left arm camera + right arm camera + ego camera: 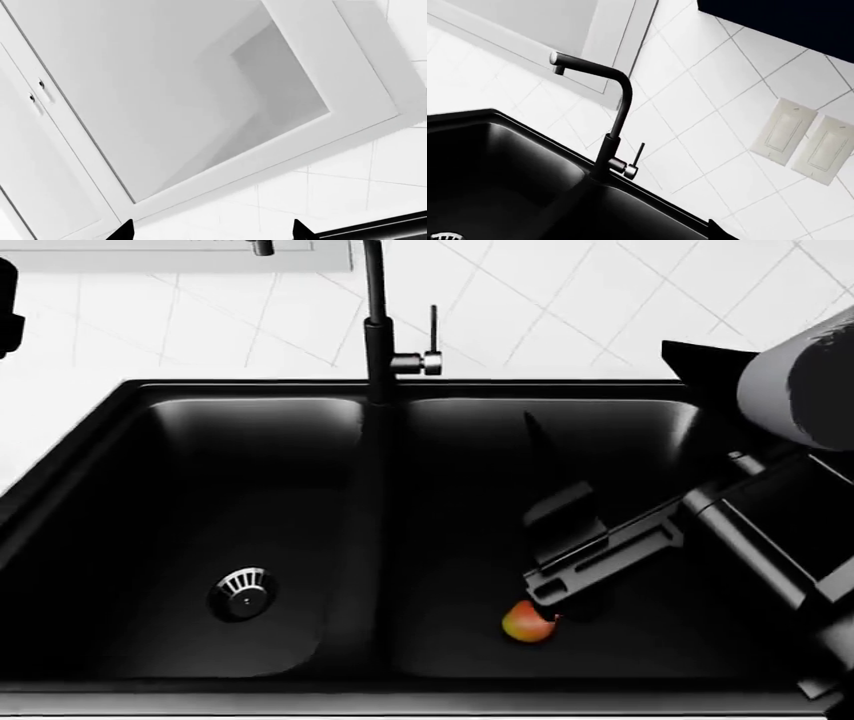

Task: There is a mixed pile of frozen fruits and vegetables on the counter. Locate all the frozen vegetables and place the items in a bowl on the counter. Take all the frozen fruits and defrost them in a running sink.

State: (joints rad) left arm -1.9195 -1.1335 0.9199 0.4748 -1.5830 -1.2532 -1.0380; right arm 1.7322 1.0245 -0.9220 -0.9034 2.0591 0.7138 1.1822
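Right gripper (554,585) is held up above the right basin of the sink (200,490), its black fingers above and to the right of the mango-like fruit (530,622); I read the jaws as released, since the fruit lies on the basin floor outside them, though black on black leaves the gap hard to judge. Left gripper (213,234) shows only two dark fingertips held apart with nothing between them, aimed at white cabinet doors (40,165) and wall tile, so I record it as open and idle. My judgement is that the defrosting step is in hand: one fruit is delivered into the sink, near its front wall. No water is visible from the faucet (378,330) in the head view or the right wrist view, and its side lever (636,155) stands upright beside the column. The next move, as I assess it, calls for dealing with the lever or fetching the remaining fruit; neither the strawberry nor the bowl is in view. The fruit appears small, oval, red-orange shading to yellow, smooth, and likely to roll.
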